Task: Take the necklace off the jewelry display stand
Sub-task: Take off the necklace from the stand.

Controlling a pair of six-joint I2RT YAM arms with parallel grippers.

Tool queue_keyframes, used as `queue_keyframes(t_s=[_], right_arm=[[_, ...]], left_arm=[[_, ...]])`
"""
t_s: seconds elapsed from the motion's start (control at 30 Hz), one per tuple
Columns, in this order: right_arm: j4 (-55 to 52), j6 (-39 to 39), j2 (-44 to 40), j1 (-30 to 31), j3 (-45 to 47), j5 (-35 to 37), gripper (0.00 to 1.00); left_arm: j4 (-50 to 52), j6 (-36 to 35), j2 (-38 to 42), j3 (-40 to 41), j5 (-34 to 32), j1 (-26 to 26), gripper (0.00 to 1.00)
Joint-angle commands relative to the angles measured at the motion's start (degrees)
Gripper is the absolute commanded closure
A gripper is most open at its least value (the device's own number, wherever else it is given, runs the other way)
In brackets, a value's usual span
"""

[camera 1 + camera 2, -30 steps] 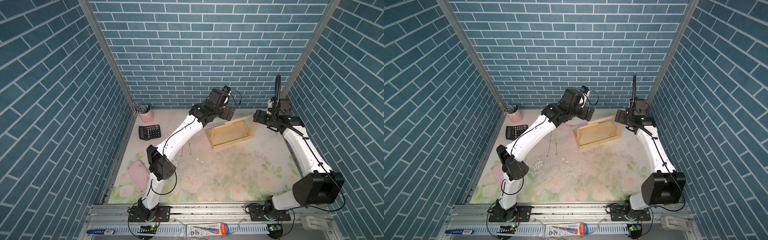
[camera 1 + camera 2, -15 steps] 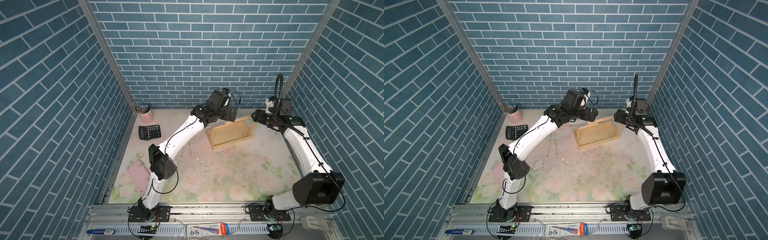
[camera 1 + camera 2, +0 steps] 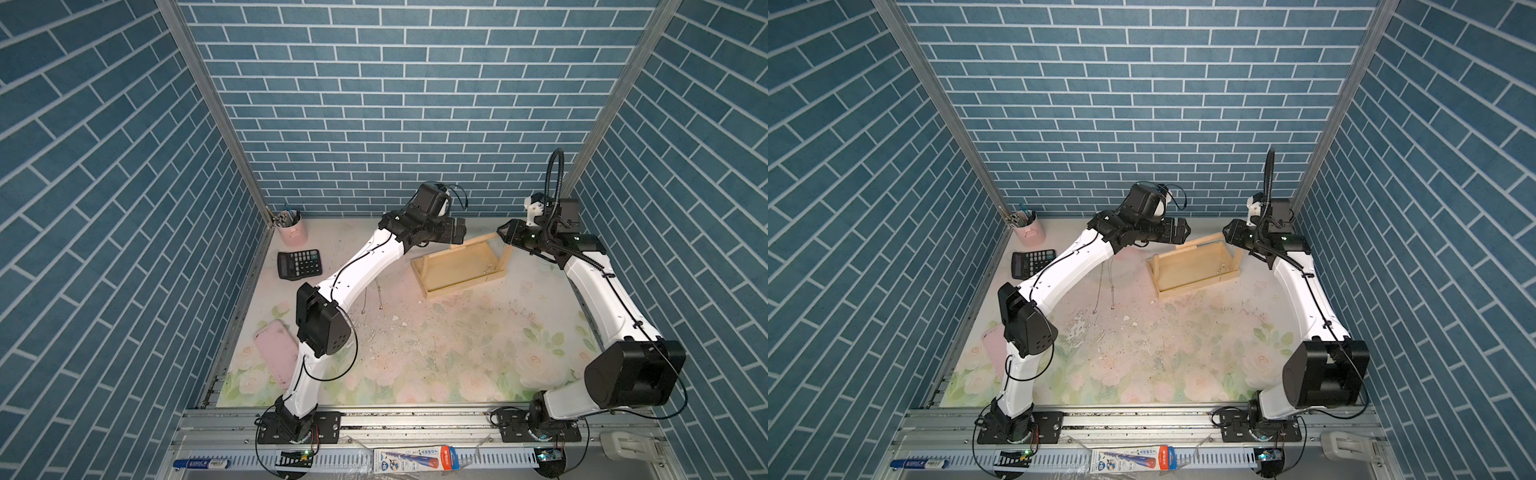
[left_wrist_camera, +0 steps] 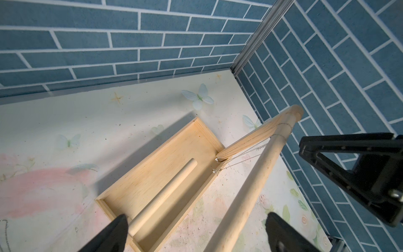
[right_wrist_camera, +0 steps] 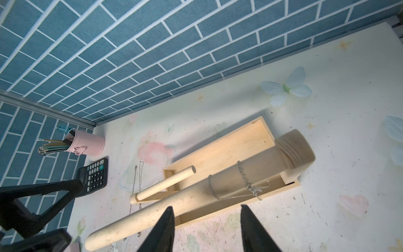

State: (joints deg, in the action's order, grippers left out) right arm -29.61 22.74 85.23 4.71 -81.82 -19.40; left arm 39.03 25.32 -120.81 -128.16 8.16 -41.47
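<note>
The necklace (image 5: pixel 242 174) hung looped round the dowel bar (image 5: pixel 192 197) of the jewelry display stand (image 3: pixel 461 286), close to its right post, at the back right of the counter (image 3: pixel 457 353). The right pincer (image 5: pixel 206 206) stood at that end with its fingers about half spread. The bar crossed at their tips, the chain lay just beyond them, and nothing was gripped. The left pincer (image 4: pixel 196 218) gaped wide at the bar's other end, with the bar passing between its fingers, well apart from the necklace.
</note>
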Motion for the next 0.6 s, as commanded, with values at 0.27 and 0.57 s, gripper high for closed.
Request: queue_keyframes(t_s=[0.27,0.57], right_arm=[[5.0,1.0,-1.5,-0.1,4.4,-4.1,0.52],[7.4,1.0,-1.5,-0.1,5.6,-5.6,0.52]], left_arm=[[-7.2,3.4,3.8,4.7,7.7,0.0,0.01],[-7.7,3.5,5.9,7.6,7.3,0.1,0.01]])
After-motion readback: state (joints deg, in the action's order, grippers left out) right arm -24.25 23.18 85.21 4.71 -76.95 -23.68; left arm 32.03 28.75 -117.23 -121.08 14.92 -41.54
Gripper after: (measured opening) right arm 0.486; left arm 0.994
